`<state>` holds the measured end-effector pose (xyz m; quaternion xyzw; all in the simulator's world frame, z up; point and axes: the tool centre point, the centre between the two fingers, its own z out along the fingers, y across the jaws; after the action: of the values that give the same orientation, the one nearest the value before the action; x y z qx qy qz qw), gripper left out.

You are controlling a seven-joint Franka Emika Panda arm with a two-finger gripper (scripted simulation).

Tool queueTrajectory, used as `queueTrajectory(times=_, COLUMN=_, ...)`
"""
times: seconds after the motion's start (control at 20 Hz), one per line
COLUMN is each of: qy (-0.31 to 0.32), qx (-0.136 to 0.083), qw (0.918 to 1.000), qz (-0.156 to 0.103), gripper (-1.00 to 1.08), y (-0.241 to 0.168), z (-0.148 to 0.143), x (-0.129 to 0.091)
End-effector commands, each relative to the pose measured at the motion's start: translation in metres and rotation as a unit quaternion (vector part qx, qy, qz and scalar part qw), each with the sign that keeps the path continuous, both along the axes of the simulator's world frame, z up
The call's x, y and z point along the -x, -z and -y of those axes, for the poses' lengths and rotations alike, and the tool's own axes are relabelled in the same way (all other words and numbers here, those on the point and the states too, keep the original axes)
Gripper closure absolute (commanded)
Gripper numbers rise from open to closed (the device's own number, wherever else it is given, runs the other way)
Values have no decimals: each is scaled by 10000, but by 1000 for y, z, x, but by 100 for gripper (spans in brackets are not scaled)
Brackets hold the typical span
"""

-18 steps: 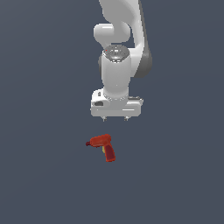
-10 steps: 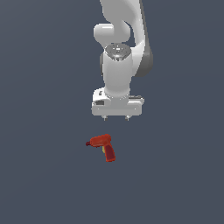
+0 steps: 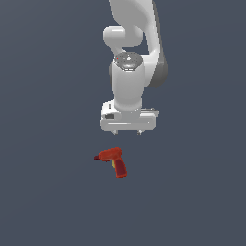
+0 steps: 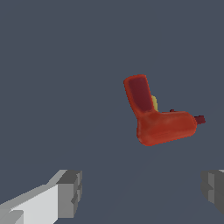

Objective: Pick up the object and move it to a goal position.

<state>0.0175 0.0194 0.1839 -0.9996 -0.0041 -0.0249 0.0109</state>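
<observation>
A white gripper (image 3: 128, 132), jaws spread wide and empty, hovers above a red drill (image 3: 113, 161) lying on the grey bench (image 3: 48, 192); it should centre over the body before descending.

Flat dark grey-blue floor (image 3: 53, 192) bare on all sides of the small red pistol-shaped power drill (image 3: 113, 160), nothing else standing on it. White two-finger gripper (image 3: 127, 132) hangs above the drill, a little toward the exterior view's right, clear air between them. Wrist view: grey finger pads (image 4: 70, 192) spread wide, the gap between them unobstructed, drill (image 4: 157, 118) lying beyond it, touching neither pad. Open room around drill handle and dark tip alike.
</observation>
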Motion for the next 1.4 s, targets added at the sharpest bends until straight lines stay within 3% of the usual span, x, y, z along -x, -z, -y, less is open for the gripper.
queueTrajectory(times=0.0, qy=-74, qx=-25, qw=10000, qz=5, gripper=-100, y=6, z=1, x=-7)
queueTrajectory(times=0.8, qy=-949, qx=-454, qw=9943, qz=196, gripper=-100, y=86, z=18, x=-82)
queueTrajectory(times=1.35, qy=-1259, qx=-677, qw=9891, qz=344, gripper=-100, y=127, z=30, x=-107)
